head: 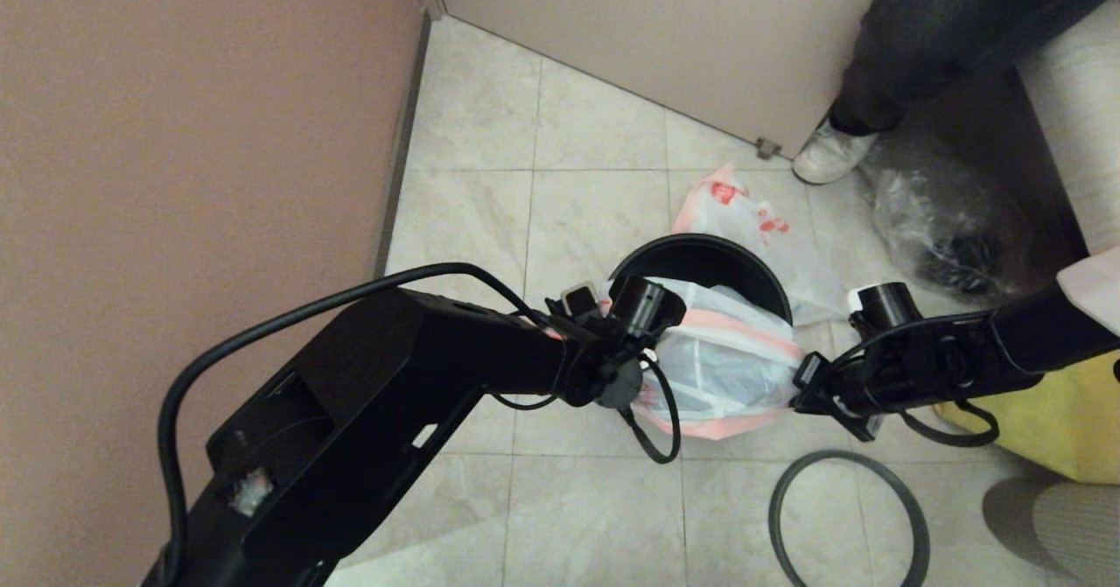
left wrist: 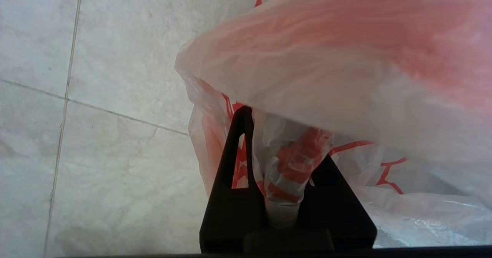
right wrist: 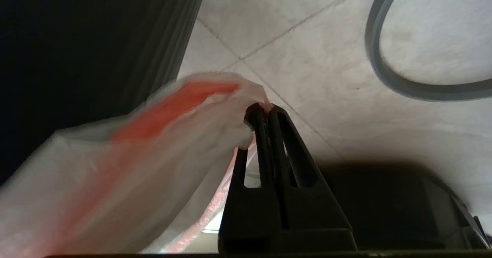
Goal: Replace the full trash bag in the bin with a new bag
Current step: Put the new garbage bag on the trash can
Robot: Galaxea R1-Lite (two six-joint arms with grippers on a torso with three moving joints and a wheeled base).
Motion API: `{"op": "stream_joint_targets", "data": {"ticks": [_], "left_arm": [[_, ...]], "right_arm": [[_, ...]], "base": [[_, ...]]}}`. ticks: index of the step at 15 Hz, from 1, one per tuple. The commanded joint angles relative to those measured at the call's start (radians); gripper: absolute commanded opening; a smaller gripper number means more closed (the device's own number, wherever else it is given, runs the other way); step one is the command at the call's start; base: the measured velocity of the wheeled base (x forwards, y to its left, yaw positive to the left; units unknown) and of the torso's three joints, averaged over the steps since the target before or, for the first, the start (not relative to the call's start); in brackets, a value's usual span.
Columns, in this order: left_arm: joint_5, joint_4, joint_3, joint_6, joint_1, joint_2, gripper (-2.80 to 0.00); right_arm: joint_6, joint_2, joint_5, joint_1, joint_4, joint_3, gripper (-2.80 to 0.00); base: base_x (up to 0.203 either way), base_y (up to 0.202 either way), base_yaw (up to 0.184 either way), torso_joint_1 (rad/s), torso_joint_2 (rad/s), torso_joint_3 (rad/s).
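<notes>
Left tool (head: pixel 623 335) pinches the new bag (head: pixel 726 368) by its left rim. The bag hangs over the near edge of the bin (head: pixel 700 263). Right tool (head: pixel 809 394), fingers pressed together, pinches the right rim. Grey hoop (head: pixel 847 517) lies on the floor.

Restroom stall, pale marble-look floor tiles (head: pixel 595 132), beige partition walls (head: pixel 665 36) w/ metal foot (head: pixel 768 147) (prob. public bldg)

I see only part of the bin (head: pixel 700 259) behind the new bag (head: pixel 726 364), hoop (head: pixel 844 517) cut off below, person's leg (head: pixel 927 36) cropped above
</notes>
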Motion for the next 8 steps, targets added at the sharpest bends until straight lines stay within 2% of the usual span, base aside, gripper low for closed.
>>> {"op": "stream_joint_targets", "data": {"ticks": [1, 5, 6, 8], "left_arm": [[0.004, 0.004, 0.009, -0.004, -0.010, -0.009, -2.80], [0.001, 0.004, 0.017, 0.015, -0.017, -0.012, -2.80], [0.001, 0.004, 0.020, 0.016, -0.021, -0.015, -2.80], [0.001, 0.004, 0.022, 0.018, -0.026, -0.015, -2.80]], "right_arm": [[0.006, 0.011, -0.001, -0.020, 0.038, -0.045, -2.80], [0.004, 0.018, -0.075, -0.009, 0.031, -0.051, -2.80], [0.003, 0.018, -0.081, -0.010, 0.024, -0.052, 0.00], [-0.003, 0.008, -0.107, -0.009, 0.011, -0.045, 0.00]], "base": [[0.000, 0.000, 0.000, 0.000, 0.00, 0.000], [0.000, 0.000, 0.000, 0.000, 0.00, 0.000], [0.000, 0.000, 0.000, 0.000, 0.00, 0.000], [0.000, 0.000, 0.000, 0.000, 0.00, 0.000]]}}
